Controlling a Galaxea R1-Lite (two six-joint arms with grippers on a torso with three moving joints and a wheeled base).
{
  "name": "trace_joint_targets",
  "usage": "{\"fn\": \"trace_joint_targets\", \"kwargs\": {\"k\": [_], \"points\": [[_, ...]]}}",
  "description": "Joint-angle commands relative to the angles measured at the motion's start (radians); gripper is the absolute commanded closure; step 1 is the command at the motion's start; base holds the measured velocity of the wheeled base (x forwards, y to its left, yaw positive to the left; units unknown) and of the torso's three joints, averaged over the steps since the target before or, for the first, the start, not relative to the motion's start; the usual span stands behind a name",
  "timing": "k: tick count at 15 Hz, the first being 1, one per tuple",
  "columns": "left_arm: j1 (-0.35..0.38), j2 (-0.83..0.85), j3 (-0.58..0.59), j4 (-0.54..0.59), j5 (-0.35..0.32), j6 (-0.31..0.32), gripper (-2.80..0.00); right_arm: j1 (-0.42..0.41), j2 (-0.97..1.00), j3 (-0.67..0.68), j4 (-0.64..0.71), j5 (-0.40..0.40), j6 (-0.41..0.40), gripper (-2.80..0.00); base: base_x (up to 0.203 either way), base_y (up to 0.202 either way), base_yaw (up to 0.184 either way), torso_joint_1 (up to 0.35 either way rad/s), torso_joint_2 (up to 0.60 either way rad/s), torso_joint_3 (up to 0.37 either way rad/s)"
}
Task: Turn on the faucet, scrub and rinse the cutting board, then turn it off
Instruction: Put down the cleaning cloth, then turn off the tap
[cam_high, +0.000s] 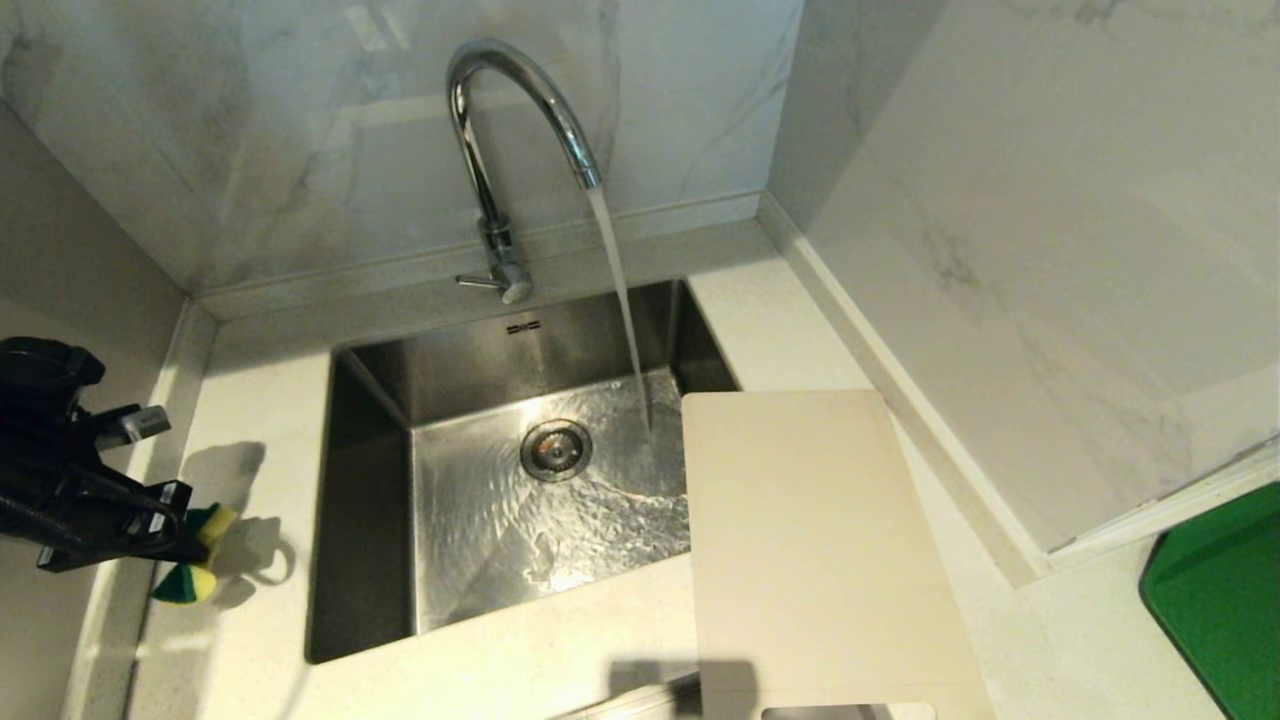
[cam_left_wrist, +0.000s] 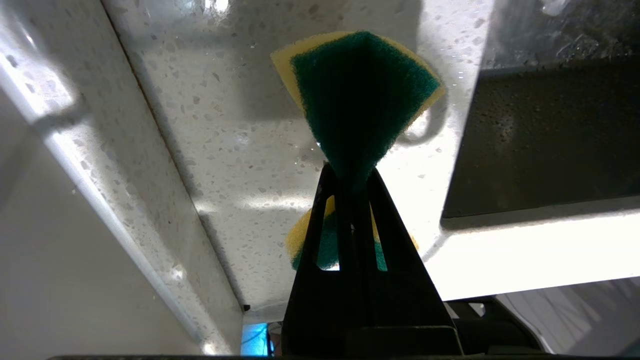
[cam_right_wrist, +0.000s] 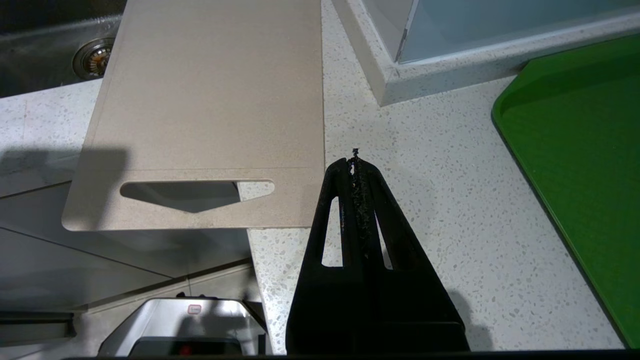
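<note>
Water runs from the chrome faucet (cam_high: 497, 130) into the steel sink (cam_high: 370, 480); its thin lever (cam_high: 478, 283) sticks out to the side. The beige cutting board (cam_high: 810, 540) lies flat on the counter to the right, its left edge over the basin and its slot handle (cam_right_wrist: 195, 192) at the near end. At the far left, above the counter, my left gripper (cam_high: 195, 545) (cam_left_wrist: 350, 172) is shut on a yellow-and-green sponge (cam_high: 190, 583) (cam_left_wrist: 360, 95), which is folded between the fingers. My right gripper (cam_right_wrist: 356, 162) hangs shut and empty beside the cutting board (cam_right_wrist: 210, 100), near its handle corner.
A bright green tray (cam_high: 1220, 600) (cam_right_wrist: 585, 150) lies on the counter at the far right. Marble walls close in the back and the right, with a boxed-out corner (cam_high: 1000, 500) beside the board. The drain (cam_high: 556, 450) sits mid-basin. A side wall stands left of the sponge.
</note>
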Motion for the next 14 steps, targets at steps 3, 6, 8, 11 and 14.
{"fn": "trace_joint_targets", "kwargs": {"k": [3,6,8,11,14], "points": [[0.004,0.032,-0.002,-0.003,-0.002,0.000,0.00,0.000,0.000,0.000,-0.001,0.000,-0.002,0.00,0.000,0.000,0.000,0.000,0.00,0.000],[0.004,0.027,0.005,-0.018,-0.002,0.001,-1.78,0.000,0.000,0.000,-0.001,0.000,-0.002,0.00,0.000,0.000,0.000,0.000,0.00,0.000],[0.003,0.015,0.006,-0.019,-0.002,0.004,-2.80,0.000,0.000,0.000,-0.001,0.000,-0.002,0.00,0.000,0.000,0.000,0.000,0.00,0.000],[0.005,0.013,0.015,-0.018,0.000,0.005,-2.80,0.000,0.000,0.000,-0.001,0.000,-0.001,0.00,0.000,0.000,0.000,0.000,0.00,0.000],[0.005,0.005,0.010,-0.019,0.001,0.005,-2.80,0.000,0.000,0.000,-0.001,0.000,-0.001,0.00,0.000,0.000,0.000,0.000,0.00,0.000]]}}
